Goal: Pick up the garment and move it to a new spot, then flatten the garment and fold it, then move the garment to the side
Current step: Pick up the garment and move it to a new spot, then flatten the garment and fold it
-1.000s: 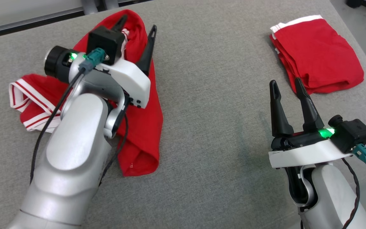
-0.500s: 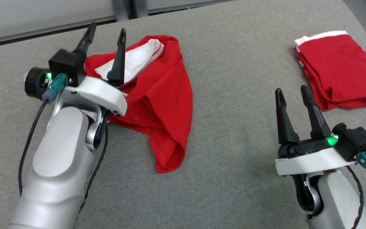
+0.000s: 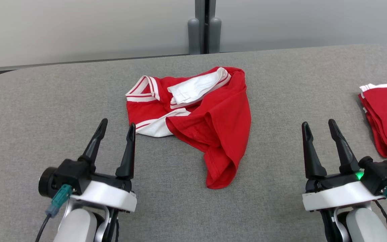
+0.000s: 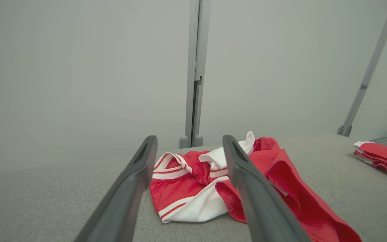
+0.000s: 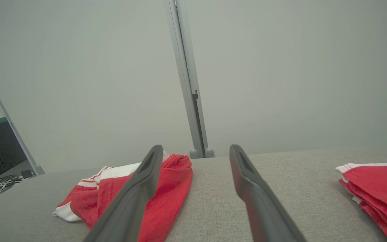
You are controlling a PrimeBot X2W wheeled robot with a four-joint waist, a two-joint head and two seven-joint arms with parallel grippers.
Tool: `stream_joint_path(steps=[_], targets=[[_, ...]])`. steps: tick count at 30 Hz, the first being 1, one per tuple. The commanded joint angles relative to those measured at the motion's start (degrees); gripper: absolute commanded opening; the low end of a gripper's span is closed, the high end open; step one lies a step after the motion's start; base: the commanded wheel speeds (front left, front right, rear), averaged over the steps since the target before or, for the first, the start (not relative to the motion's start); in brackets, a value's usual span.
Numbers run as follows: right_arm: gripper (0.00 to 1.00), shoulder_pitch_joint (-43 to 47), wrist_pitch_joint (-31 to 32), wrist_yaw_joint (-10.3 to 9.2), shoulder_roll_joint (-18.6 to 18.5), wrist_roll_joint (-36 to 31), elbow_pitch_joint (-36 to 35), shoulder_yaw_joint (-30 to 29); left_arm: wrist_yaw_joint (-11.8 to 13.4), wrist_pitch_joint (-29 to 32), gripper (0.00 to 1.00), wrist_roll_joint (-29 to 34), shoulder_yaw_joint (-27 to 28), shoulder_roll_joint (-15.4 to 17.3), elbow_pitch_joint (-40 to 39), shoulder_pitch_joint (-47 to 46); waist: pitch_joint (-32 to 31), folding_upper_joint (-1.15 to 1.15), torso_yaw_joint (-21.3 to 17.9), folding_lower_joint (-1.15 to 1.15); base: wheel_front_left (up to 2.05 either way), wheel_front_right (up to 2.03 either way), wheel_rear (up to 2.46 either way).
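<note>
Left claw (image 3: 118, 123) has pulled back off the garment (image 3: 210, 114); a second ago its fingers were open above the red cloth, now it sits low left, jaws apart, empty, clear of the fabric. Right claw (image 3: 317, 122) unchanged: low right, jaws apart, holding nothing. Head camera has shifted, so the whole framing differs. Garment lies crumpled mid-tabletop (image 3: 45, 111), white-striped trim up and to the left, a red fold trailing toward the robot. Folded red pile (image 3: 386, 117) sits at the right edge, well apart from it.
</note>
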Motion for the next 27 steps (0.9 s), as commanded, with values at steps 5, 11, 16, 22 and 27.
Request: stream_joint_path(steps=[5,11,16,22,27], targets=[[1.00,2.1,0.0,0.00,0.3,-0.2,0.1,0.6,0.1,-0.1,1.00,1.2,2.9,-2.2,-4.4,5.7,-2.6,0.00,1.9,0.00,0.00,0.00,0.00],[1.00,2.2,0.0,0.00,0.2,-0.6,0.4,1.4,-1.0,-0.1,1.00,2.5,4.0,-3.2,-5.3,6.8,-2.9,0.00,2.0,0.00,0.00,0.00,0.00],[1.00,1.7,0.0,0.00,0.2,-0.5,0.6,1.6,-1.3,-0.1,1.00,3.0,5.7,-3.6,-5.2,6.4,-2.9,0.00,1.9,0.00,0.00,0.00,0.00],[1.00,1.6,-0.1,0.00,0.3,-0.3,0.7,1.8,-1.8,-0.1,1.00,3.7,6.2,-3.8,-5.0,7.3,-2.8,0.00,1.8,0.00,0.00,0.00,0.00],[1.00,1.5,-0.1,0.00,0.3,-0.2,0.8,1.7,-2.0,-0.1,1.00,3.5,6.0,-3.9,-4.6,7.0,-2.8,0.00,1.8,0.00,0.00,0.00,0.00]])
